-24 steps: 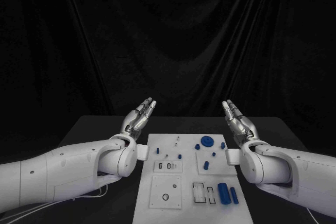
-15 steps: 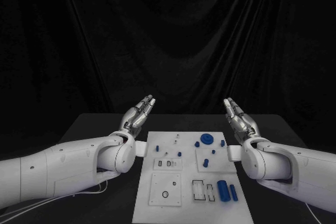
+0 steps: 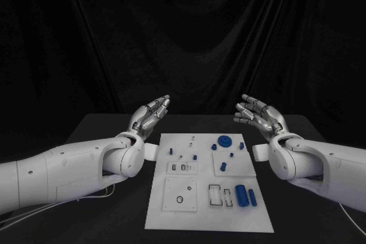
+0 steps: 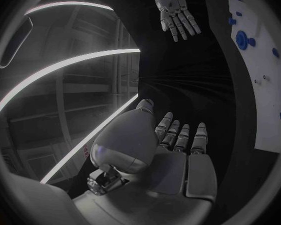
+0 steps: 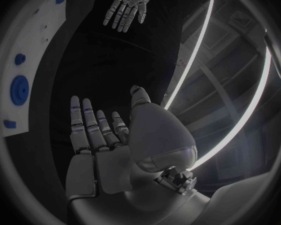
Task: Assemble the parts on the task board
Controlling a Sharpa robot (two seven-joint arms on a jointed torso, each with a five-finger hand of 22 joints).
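Assembly looks barely begun: task board (image 3: pixel 210 223) lies mid-counter (image 3: pixel 99 135), blue parts (image 3: pixel 241 195) loose on it, while left hand (image 3: pixel 150 115) and right hand (image 3: pixel 258 115) hover beyond its far corners, fingers apart, empty.

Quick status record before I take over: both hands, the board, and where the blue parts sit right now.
left hand: raised above the table beyond the board's far left corner, fingers extended, holding nothing
right hand: raised beyond the far right corner, fingers spread, holding nothing
task board: flat in the middle of the black table, untouched
blue disc: far end of board
blue cylinders: two side by side, near right area
small blue pieces: scattered mid-board
assembly: not yet begun
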